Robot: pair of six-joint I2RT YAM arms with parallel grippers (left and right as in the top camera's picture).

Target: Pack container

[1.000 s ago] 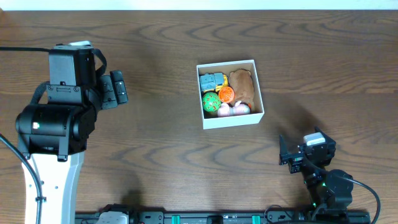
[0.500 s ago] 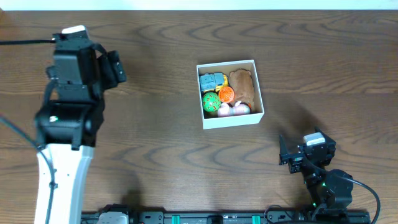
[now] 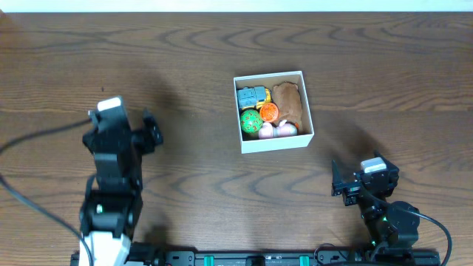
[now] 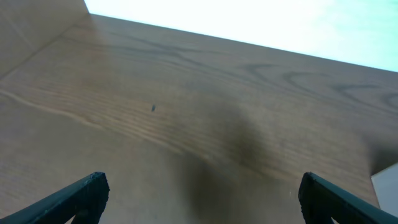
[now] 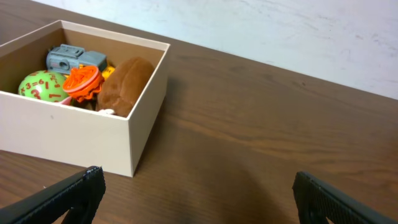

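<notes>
A: Well, where does the container point(image 3: 277, 142) sit?
B: On the table point(image 3: 185, 66), a little right of centre, upright. A green ball point(image 3: 250, 120), orange toy point(image 3: 269, 112), brown plush point(image 3: 289, 103) and grey-blue toy point(image 3: 252, 96) lie inside.
A: Grippers?
B: Right gripper point(image 5: 198, 186) is near the box's front right corner, fingers spread wide. Left gripper point(image 4: 200, 190) is well apart to the left, fingers likewise spread.

Left arm point(image 3: 112, 159): black boxy housings, white tag point(image 3: 109, 105) on top, white lower link point(image 3: 100, 247), thin black cable point(image 3: 37, 137) at left. Right arm point(image 3: 384, 214): smaller, all black, pale tag point(image 3: 373, 165), green LEDs point(image 3: 381, 219), looping black cable point(image 3: 441, 224). Dark, matte, blunt-cornered left fingertips point(image 4: 84, 193) and right fingertips point(image 5: 68, 198).
</notes>
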